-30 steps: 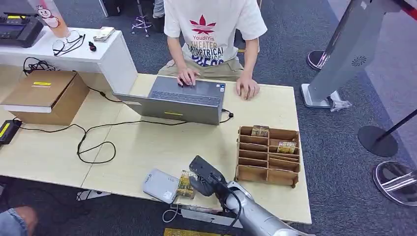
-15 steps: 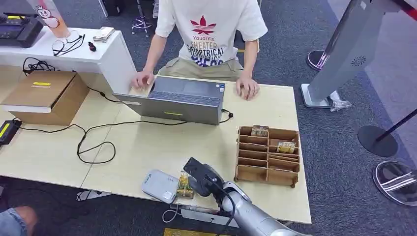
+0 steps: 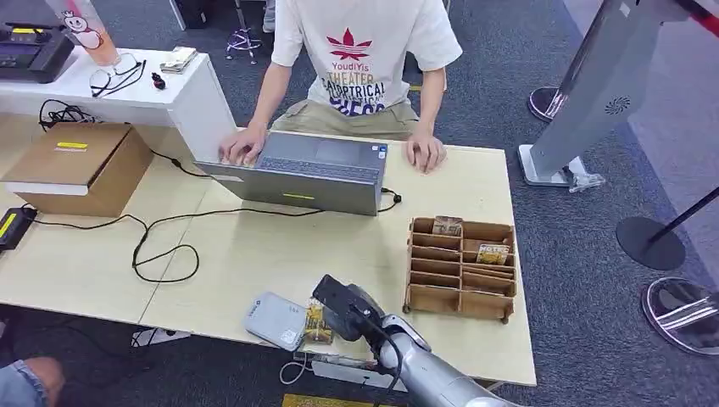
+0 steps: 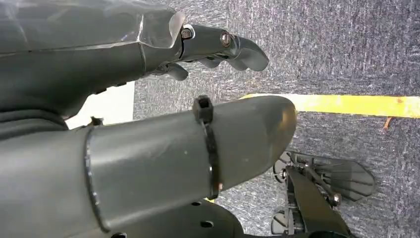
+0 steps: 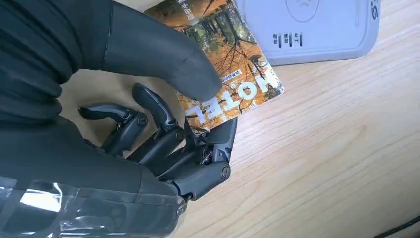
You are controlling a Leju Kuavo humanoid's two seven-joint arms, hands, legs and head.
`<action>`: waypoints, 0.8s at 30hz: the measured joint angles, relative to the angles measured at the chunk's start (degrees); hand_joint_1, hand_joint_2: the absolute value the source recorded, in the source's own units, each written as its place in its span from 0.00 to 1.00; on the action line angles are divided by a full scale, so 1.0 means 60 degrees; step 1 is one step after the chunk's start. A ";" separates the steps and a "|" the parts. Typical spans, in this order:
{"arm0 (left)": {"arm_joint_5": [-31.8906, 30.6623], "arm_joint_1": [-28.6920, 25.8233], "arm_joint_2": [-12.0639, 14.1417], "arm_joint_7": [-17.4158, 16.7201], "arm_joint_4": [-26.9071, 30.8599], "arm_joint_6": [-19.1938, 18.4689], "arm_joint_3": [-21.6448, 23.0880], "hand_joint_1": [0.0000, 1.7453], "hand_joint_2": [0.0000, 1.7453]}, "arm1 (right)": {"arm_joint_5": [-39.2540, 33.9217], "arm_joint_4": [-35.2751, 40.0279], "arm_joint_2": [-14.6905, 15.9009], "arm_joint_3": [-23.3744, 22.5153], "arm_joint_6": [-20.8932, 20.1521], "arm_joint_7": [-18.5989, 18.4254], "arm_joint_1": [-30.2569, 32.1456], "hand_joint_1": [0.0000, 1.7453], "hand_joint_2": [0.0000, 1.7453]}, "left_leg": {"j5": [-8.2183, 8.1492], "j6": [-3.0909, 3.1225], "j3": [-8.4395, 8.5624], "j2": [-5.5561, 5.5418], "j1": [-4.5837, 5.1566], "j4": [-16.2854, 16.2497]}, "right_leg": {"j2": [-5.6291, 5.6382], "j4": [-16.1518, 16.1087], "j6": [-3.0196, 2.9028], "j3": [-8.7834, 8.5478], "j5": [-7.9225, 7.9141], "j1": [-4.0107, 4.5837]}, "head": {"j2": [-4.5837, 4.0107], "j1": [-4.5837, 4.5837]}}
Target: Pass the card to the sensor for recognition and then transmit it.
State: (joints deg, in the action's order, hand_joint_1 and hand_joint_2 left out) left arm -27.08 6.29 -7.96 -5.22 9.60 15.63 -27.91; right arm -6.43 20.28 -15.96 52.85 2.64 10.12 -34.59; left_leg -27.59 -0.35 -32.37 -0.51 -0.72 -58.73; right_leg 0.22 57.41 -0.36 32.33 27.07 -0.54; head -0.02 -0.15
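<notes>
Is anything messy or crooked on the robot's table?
A little. The grey card reader sits askew at the table's near edge. A black cable loops loosely across the wood. The right hand pinches the card beside the reader. Nothing looks spilled or broken.

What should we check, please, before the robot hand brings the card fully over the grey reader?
1. Grip on the card: ok, the right robot hand pinches it between thumb and fingers.
2. Card at the reader: ok, its edge lies right beside the grey casing; whether it overlaps, cannot tell.
3. Reader placement: ok, it lies flat near the table's front edge.
4. Reader has recognised the card: cannot tell, no indicator is legible.
5. Wooden card rack ready for the transfer: ok, it stands beside the hand with several free slots.
6. Left robot hand out of the way: ok, it hangs over the carpet holding nothing.
</notes>
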 joint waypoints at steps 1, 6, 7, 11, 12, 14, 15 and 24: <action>0.0004 0.0000 0.0000 0.0000 0.0000 -0.0007 0.0022 0.00 0.00 | -0.0036 0.0000 0.0000 -0.0007 -0.0029 0.0055 0.0001 1.00 1.00 | 0.0000 0.0000 0.0000 0.0000 0.0000 0.0000 | 0.0000 0.0000 0.0000 0.0000 0.0000 0.0000 | 0.0000 0.0000; 0.0066 -0.0003 0.0000 0.0011 0.0000 -0.0007 0.0055 0.00 0.00 | -0.0328 0.0164 0.0011 -0.0212 -0.0474 0.0434 0.0017 1.00 1.00 | 0.0000 0.0000 -0.0003 0.0001 0.0000 0.0000 | 0.0001 0.0000 -0.0001 0.0002 -0.0001 0.0000 | 0.0000 -0.0004; 0.0080 -0.0005 0.0000 0.0022 0.0000 -0.0004 0.0055 0.00 0.00 | -0.0331 0.0223 0.0015 -0.0263 -0.0580 0.0525 0.0040 1.00 1.00 | 0.0000 0.0000 -0.0004 0.0001 0.0000 0.0000 | 0.0000 0.0000 -0.0001 0.0003 0.0000 0.0000 | 0.0000 -0.0004; 0.0190 -0.0019 0.0004 0.0091 0.0000 0.0026 0.0055 0.00 0.00 | -0.0357 0.0660 0.0135 -0.0405 -0.1097 0.1050 0.0129 1.00 1.00 | 0.0000 0.0000 -0.0012 -0.0001 0.0000 0.0000 | 0.0000 0.0000 0.0000 0.0007 0.0000 0.0000 | 0.0000 -0.0004; 0.0237 -0.0024 0.0004 0.0102 0.0000 0.0037 0.0055 0.00 0.00 | -0.0437 0.0860 0.0179 -0.0478 -0.1265 0.1181 0.0157 1.00 1.00 | 0.0000 0.0000 -0.0015 0.0000 0.0000 0.0000 | 0.0000 0.0000 -0.0001 0.0011 0.0000 0.0000 | 0.0000 0.0000; 0.0302 -0.0034 0.0004 0.0171 0.0000 0.0054 0.0055 0.00 0.00 | -0.0662 0.1397 0.0316 -0.0601 -0.1620 0.1344 0.0185 1.00 1.00 | 0.0000 0.0000 -0.0018 0.0000 0.0000 0.0000 | 0.0000 0.0000 0.0000 0.0014 0.0000 0.0000 | 0.0000 0.0000; 0.0335 -0.0039 0.0004 0.0189 0.0000 0.0055 0.0055 0.00 0.00 | -0.0751 0.1662 0.0379 -0.0663 -0.1723 0.1373 0.0197 1.00 1.00 | 0.0000 0.0000 -0.0018 0.0000 0.0001 0.0000 | -0.0001 0.0000 0.0000 0.0015 0.0000 0.0000 | 0.0000 -0.0004; 0.0488 -0.0159 0.0015 0.0510 0.0000 0.0047 0.0055 0.00 0.00 | -0.1847 0.4569 0.1410 -0.1731 -0.2175 0.1694 0.0372 1.00 1.00 | -0.0001 0.0001 -0.0023 -0.0003 0.0004 -0.0003 | -0.0002 -0.0001 0.0001 0.0018 -0.0001 -0.0002 | 0.0000 -0.0004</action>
State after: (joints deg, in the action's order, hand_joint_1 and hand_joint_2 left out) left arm -24.15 5.34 -7.87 -2.16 9.60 15.91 -27.58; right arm -17.51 47.70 -7.49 42.46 -10.40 20.28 -32.36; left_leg -27.60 -0.34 -32.51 -0.53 -0.69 -58.74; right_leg 0.21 57.40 -0.36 32.44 27.06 -0.55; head -0.02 -0.18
